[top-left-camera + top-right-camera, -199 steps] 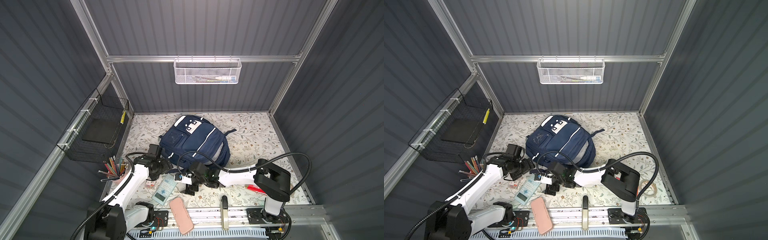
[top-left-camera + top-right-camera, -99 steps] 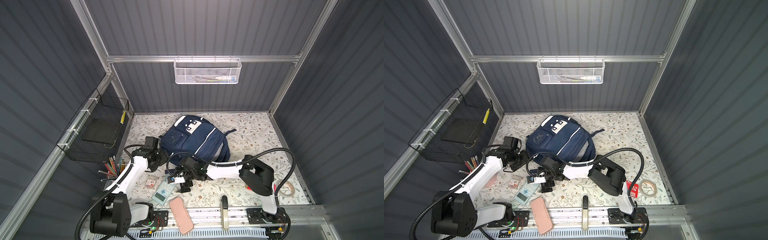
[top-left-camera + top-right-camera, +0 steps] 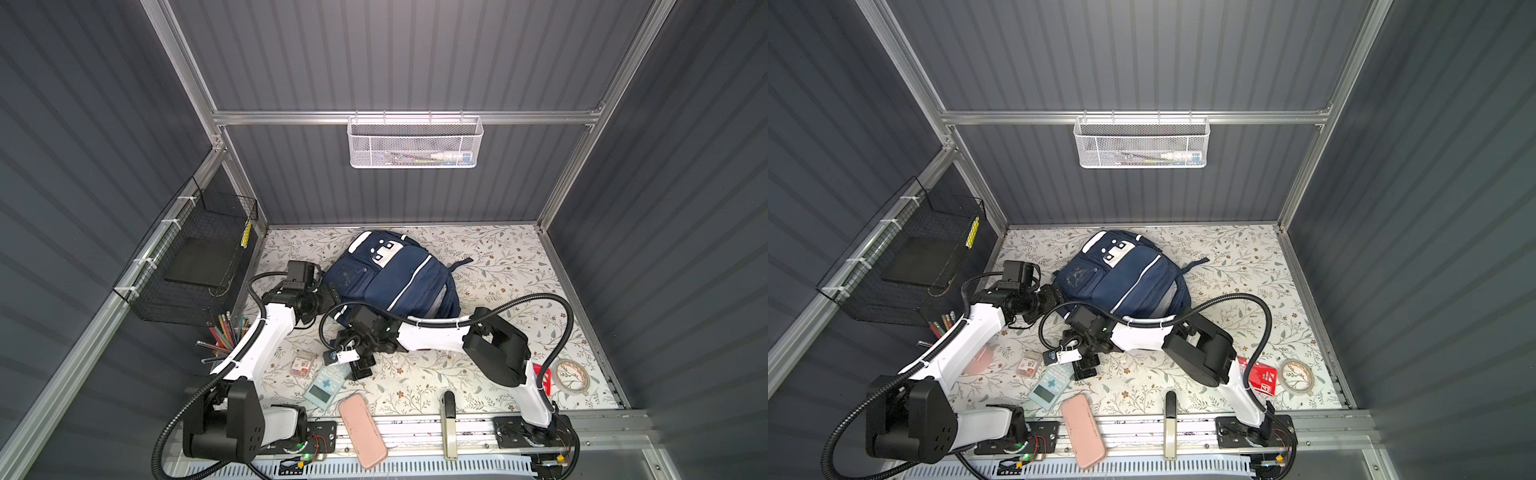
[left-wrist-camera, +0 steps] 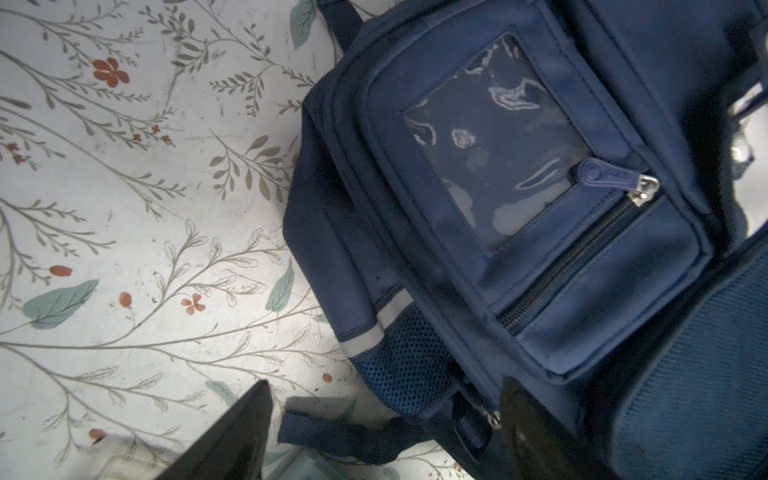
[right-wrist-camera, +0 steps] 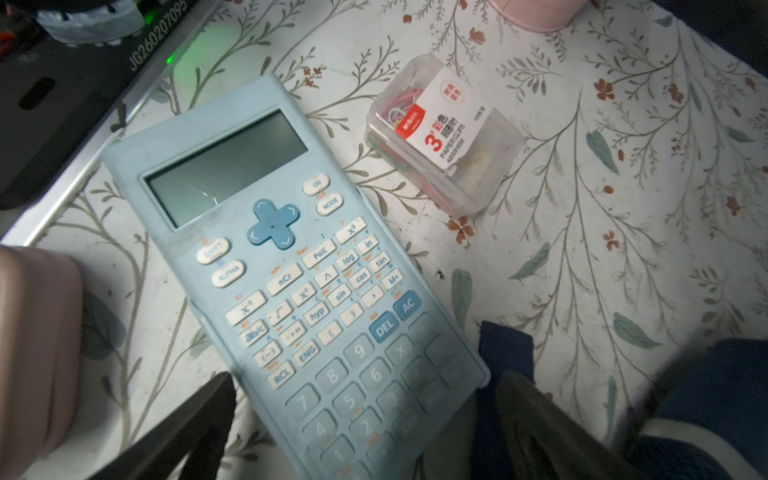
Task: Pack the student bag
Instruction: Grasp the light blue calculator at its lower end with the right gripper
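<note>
Right gripper (image 5: 365, 382) hangs over the keypad end of the blue calculator (image 5: 291, 270), jaws wide apart either side of its narrow width, long axis running straight out from them. The student bag (image 3: 399, 278) lies just behind on the worktop (image 3: 498, 257). Left gripper (image 4: 388, 386) sits at its side pocket, jaws apart and empty.

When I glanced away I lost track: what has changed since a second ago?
The right claw swung left and hangs open over the blue calculator; its elbow followed, uncovering the tape roll. The left claw moved toward the back wall along the student bag's side, also open. Nothing was gripped or released. Bag, calculator and pink case lie as before.
</note>
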You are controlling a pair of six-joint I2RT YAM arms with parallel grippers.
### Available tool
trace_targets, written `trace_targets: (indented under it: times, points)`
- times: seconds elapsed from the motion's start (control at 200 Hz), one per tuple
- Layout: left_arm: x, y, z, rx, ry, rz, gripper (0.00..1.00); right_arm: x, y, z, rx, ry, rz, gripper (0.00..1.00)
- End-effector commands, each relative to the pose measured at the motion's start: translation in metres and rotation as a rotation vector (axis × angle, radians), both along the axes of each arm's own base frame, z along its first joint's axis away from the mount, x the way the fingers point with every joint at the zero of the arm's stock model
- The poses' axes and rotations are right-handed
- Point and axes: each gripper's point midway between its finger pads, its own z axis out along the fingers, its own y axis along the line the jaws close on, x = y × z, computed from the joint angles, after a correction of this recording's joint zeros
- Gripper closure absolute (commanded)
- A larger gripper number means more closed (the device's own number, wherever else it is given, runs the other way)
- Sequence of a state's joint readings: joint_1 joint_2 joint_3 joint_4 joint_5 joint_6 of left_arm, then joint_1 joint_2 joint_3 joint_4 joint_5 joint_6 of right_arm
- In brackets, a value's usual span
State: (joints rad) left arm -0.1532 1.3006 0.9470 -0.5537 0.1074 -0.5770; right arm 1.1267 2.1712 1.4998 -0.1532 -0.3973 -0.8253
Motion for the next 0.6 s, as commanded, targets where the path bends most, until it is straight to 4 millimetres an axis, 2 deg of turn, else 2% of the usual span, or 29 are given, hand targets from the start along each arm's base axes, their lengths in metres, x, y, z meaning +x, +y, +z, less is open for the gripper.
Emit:
trace_targets:
  times: [0.0, 0.15, 0.495, 0.595]
  points:
    - [0.012, -0.006, 0.021, -0.004, -0.050, -0.055, 0.13, -0.013, -0.004, -0.016, -0.063, 0.042, 0.060, 0.01]
    - [0.017, -0.009, 0.032, -0.009, -0.075, -0.079, 0.13, -0.018, 0.000, -0.016, -0.082, 0.088, 0.076, 0.01]
    - [0.019, -0.020, 0.018, -0.058, -0.050, -0.115, 0.12, -0.027, 0.021, -0.021, -0.094, 0.141, 0.099, 0.01]
    - [0.019, -0.022, 0.018, -0.067, -0.047, -0.122, 0.12, -0.031, 0.015, -0.027, -0.159, 0.182, 0.103, 0.01]
